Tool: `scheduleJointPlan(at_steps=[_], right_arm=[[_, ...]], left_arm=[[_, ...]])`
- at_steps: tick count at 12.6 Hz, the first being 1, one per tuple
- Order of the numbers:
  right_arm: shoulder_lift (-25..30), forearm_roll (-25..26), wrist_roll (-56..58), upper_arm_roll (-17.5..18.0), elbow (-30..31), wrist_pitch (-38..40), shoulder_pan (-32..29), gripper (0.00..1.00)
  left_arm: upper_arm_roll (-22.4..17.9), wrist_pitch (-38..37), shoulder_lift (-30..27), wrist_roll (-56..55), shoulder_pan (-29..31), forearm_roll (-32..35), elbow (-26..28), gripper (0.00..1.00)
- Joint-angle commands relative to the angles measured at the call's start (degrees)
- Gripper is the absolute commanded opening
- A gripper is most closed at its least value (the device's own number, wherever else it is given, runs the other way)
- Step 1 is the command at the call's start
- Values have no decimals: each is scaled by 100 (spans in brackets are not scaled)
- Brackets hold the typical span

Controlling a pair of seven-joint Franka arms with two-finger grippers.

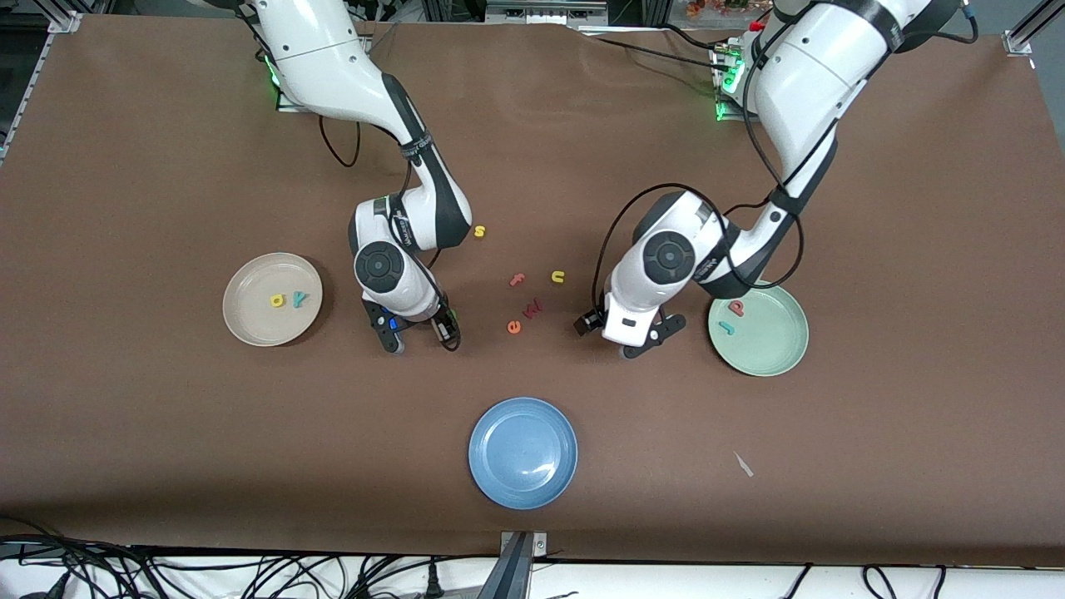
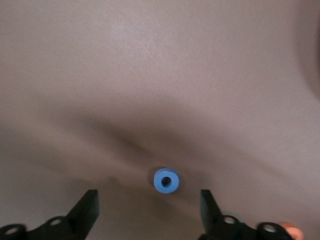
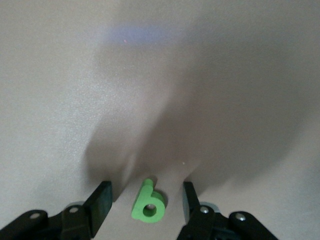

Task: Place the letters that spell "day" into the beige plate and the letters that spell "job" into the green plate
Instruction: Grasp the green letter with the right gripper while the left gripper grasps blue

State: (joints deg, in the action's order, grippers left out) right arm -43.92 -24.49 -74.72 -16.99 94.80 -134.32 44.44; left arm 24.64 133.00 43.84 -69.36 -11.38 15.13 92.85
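2 grippers sit low over the table, each hiding its letter from the front camera: the left gripper point(image 2: 148, 207) nears the blue "o" point(image 2: 166, 181) with jaws apart, the right gripper point(image 3: 146, 200) brackets the green "d" point(image 3: 148, 204), neither yet pinched.

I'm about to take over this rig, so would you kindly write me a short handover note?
Left claw: open, low over the blue "o", which lies below its fingers on the table.
Right claw: open, astride the green "d" on the table.
Done: "a" and "y" in the beige plate; "j" and "b" in the green plate.
Left: "d" to beige, "o" to green.
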Motion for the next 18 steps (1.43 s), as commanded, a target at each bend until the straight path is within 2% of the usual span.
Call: scheduleJointPlan(at_steps=[1, 3, 8, 10, 12, 16, 17, 18], right_arm=[[-99, -108, -69, 21, -93, 11, 30, 62], [-99, -108, -77, 21, -93, 20, 30, 61], [-90, -108, -148, 30, -102, 11, 82, 61], [-90, -108, -148, 30, -102, 20, 92, 54], [-90, -100, -130, 30, -102, 20, 100, 51], [-90, -91, -51, 21, -102, 20, 100, 31], [-90, -82, -51, 29, -102, 20, 100, 27], [-90, -73, -51, 21, -102, 20, 100, 23]], left_arm=[[-73, 15, 186, -139, -198, 648, -171, 73], [-73, 24, 230, -122, -215, 649, -171, 67], [-73, 33, 432, -43, -364, 623, -294, 67], [-73, 59, 441, -34, -364, 623, -390, 66], [-82, 103, 494, -16, -364, 632, -417, 60], [-100, 349, 600, -16, -356, 728, -426, 59], [-100, 349, 600, -16, -356, 772, -426, 50], [-91, 349, 600, -51, -347, 764, -426, 33]])
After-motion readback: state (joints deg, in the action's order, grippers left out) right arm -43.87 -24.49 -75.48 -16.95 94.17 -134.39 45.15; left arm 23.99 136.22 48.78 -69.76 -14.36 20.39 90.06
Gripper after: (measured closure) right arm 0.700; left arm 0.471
